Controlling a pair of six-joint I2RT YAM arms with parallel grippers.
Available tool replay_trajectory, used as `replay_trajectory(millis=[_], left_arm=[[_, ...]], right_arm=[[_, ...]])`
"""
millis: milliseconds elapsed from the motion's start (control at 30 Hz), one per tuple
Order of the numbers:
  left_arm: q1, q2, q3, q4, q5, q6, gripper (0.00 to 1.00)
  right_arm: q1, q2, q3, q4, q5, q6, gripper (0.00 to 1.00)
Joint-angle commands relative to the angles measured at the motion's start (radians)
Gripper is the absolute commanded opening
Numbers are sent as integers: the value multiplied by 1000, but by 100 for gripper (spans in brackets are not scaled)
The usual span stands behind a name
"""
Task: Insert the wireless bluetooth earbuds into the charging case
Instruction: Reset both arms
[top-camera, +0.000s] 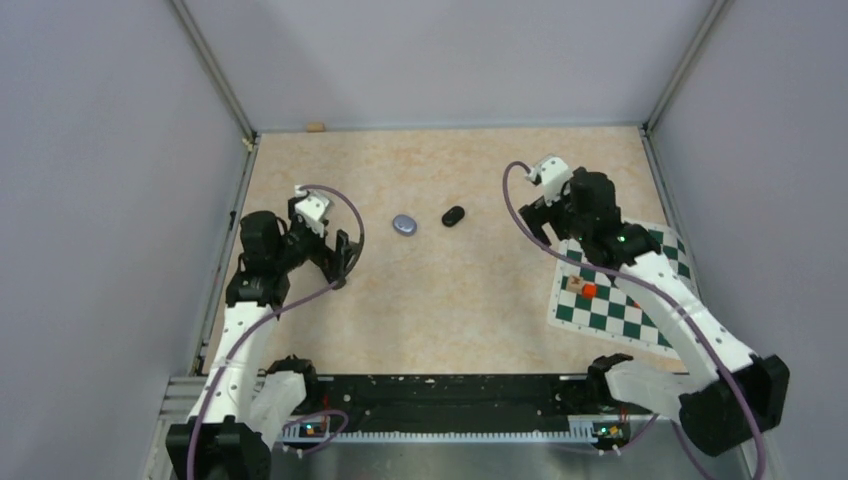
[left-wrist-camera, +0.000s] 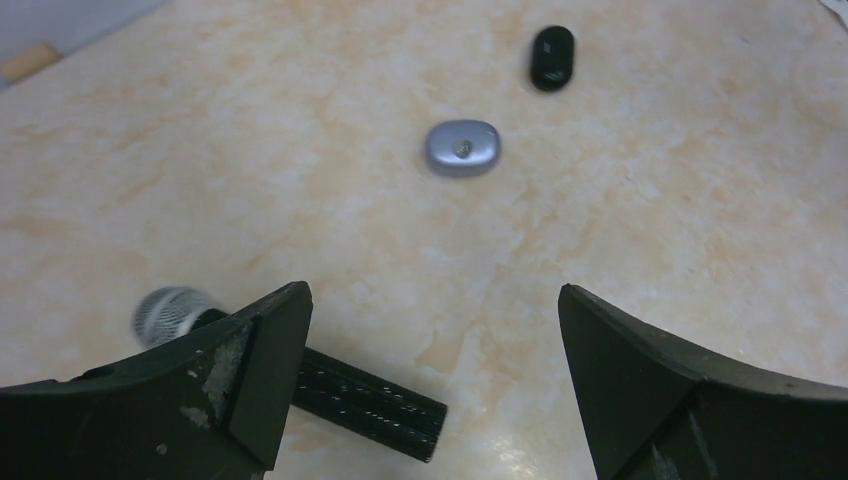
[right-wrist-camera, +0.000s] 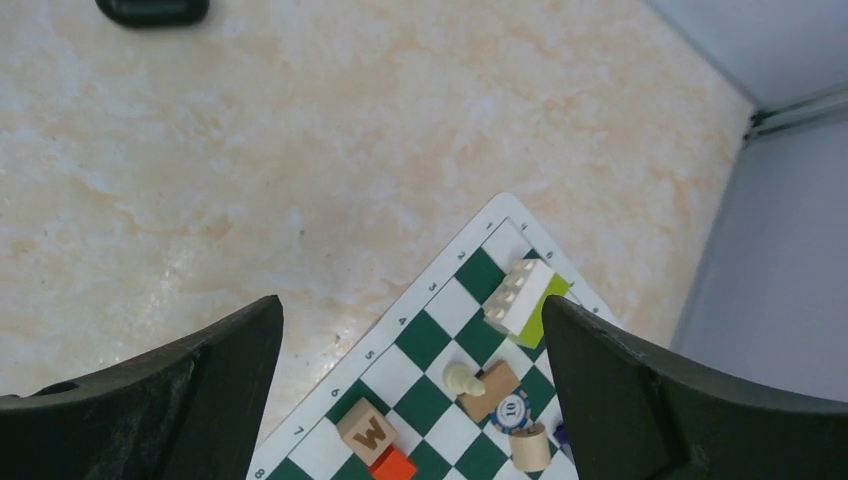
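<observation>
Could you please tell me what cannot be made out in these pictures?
Earbuds: none show in any view; the silver case and black case look shut, hiding any contents.
Right wrist view: the top edge cuts off the black case.
Left wrist view: a mesh-headed object is blurred, partly behind the left gripper.
Top view: pieces on the chessboard are too small to identify.

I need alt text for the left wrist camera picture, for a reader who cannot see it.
A grey oval case and, beyond it, a black oval case lie apart on a beige table. Two dark fingers stand open in front, and a microphone lies partly behind one.
</observation>
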Motion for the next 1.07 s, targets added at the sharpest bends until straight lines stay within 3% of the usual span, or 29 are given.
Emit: replay_trajectory(millis=[0,200,333,467,700,1033], left_arm=[[6,-7,175,14,-252,-118,99],[6,-61,375,-167,-491,-122,99],[6,-131,383,-182,-605,-200,99],[6,-129,334,-132,-710,-181,99],[7,-126,302,-154,-471,-146,99],[6,-119,317,-196,-422,-128,99]], right_arm=[[-4,-248,-30,164,39,65,99],[-1,-654,-263,464,50,130,99],[9,-725,-267,435,93,155,99],[9,-750,-266,439,126,170,99],[14,-763,-308,540,283,153,99],[38,-745,-332,558,295,121,99]])
